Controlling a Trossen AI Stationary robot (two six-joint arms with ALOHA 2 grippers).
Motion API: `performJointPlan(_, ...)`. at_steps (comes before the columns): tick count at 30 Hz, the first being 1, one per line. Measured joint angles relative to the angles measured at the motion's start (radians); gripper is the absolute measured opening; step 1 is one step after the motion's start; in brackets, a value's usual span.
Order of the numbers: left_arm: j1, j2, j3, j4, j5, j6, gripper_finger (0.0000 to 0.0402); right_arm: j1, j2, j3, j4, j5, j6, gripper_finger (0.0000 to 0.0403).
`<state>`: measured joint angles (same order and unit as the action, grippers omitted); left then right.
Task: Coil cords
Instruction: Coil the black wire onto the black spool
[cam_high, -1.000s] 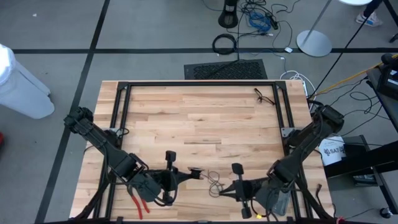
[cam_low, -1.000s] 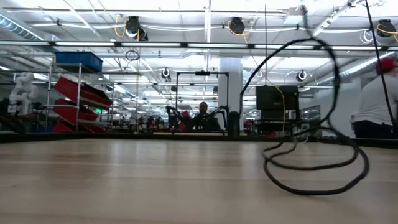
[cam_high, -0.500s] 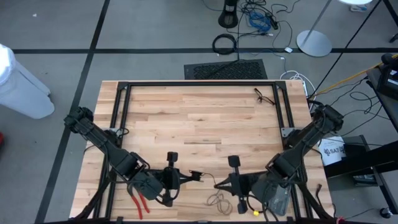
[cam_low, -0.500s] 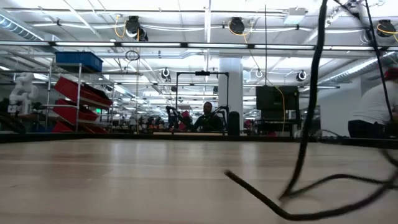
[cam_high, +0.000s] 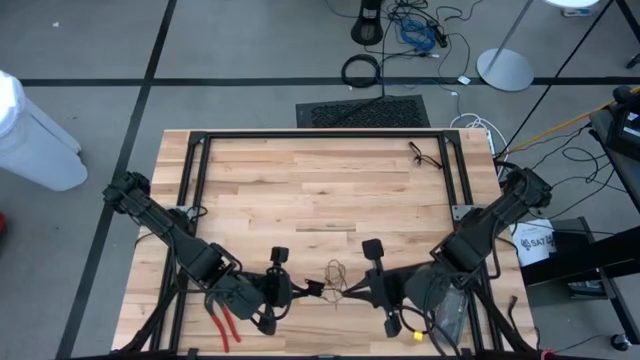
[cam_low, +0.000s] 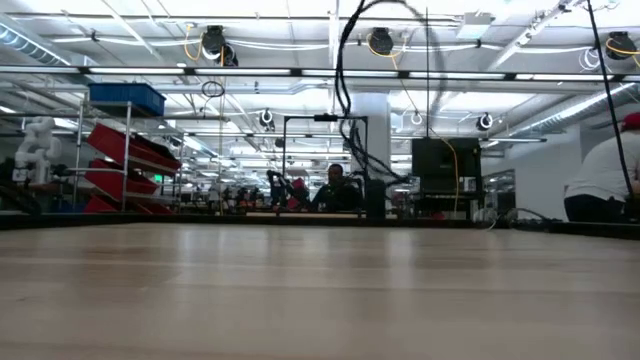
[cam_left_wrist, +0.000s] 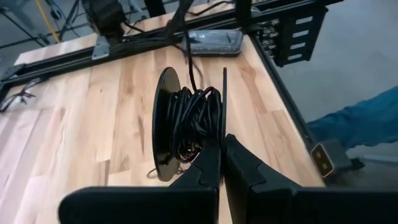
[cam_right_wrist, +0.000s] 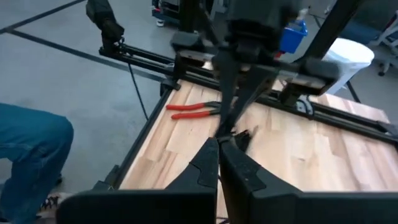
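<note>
The left gripper (cam_left_wrist: 222, 163) is pinched tight on the cord (cam_left_wrist: 193, 121) spool. The right gripper (cam_right_wrist: 219, 163) is pinched tight on the cord's loose end above the bench (cam_high: 320, 190). A hard pull could tangle it.

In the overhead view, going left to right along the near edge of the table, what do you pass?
Red-handled pliers → left gripper → loose loops of the cord → right gripper.
</note>
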<state>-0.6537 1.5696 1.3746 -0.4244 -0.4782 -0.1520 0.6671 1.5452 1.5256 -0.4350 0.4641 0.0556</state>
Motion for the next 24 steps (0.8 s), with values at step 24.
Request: performJointPlan(24,0.027,0.047,0.000,0.244,0.135,0.238,0.0008,-0.179,0.052,0.021,0.096,-0.200,-0.121,0.0000)
